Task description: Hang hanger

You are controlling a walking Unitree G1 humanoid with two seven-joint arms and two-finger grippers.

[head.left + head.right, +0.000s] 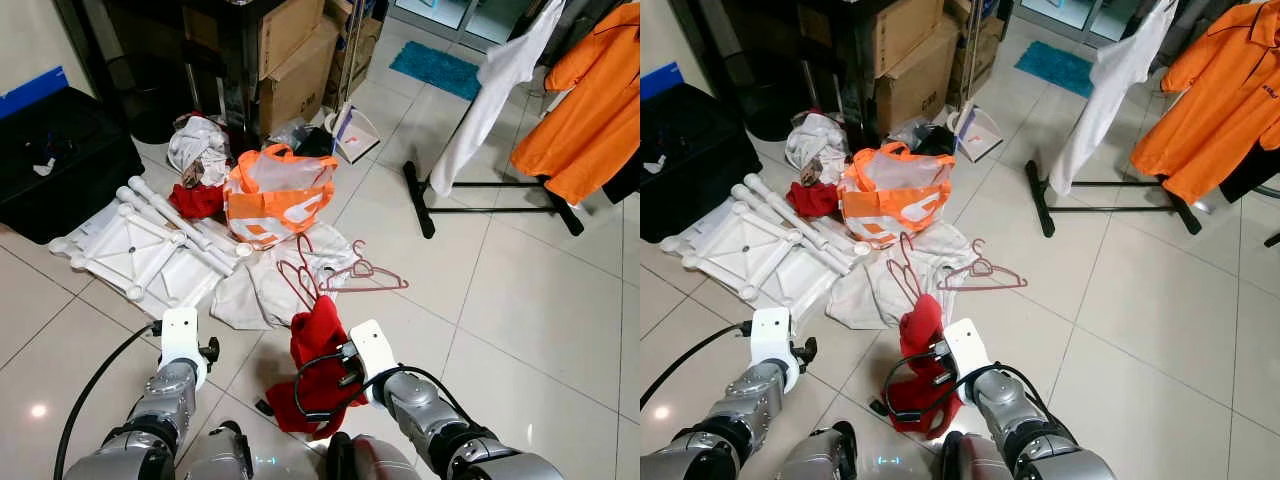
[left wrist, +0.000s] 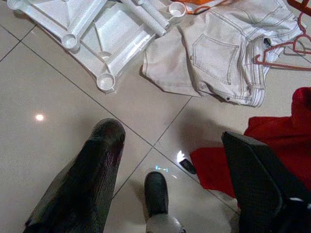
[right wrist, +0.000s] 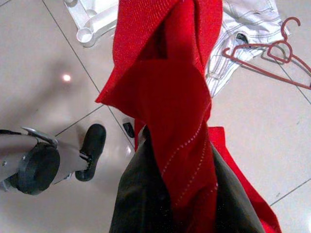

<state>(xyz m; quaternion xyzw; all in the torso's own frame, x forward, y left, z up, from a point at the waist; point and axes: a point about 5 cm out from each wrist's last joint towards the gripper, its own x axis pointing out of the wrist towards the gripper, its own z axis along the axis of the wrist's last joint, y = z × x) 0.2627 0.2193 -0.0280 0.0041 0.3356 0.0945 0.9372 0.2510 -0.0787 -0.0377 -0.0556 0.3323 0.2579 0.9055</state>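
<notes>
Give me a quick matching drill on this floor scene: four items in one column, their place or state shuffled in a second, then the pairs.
Items:
1. red garment
2. pink hangers
3. orange shirt
4. left gripper

States:
A. hanging on the rack
B. open, nothing between its fingers
C. held up by the right gripper
D. lying on the tiles beside the white jeans

Pairs: 1-C, 2-D, 3-A, 4-B

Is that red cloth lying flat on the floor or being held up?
Held up. The red cloth hangs bunched from the right gripper, its lower end trailing toward the floor tiles.
</notes>
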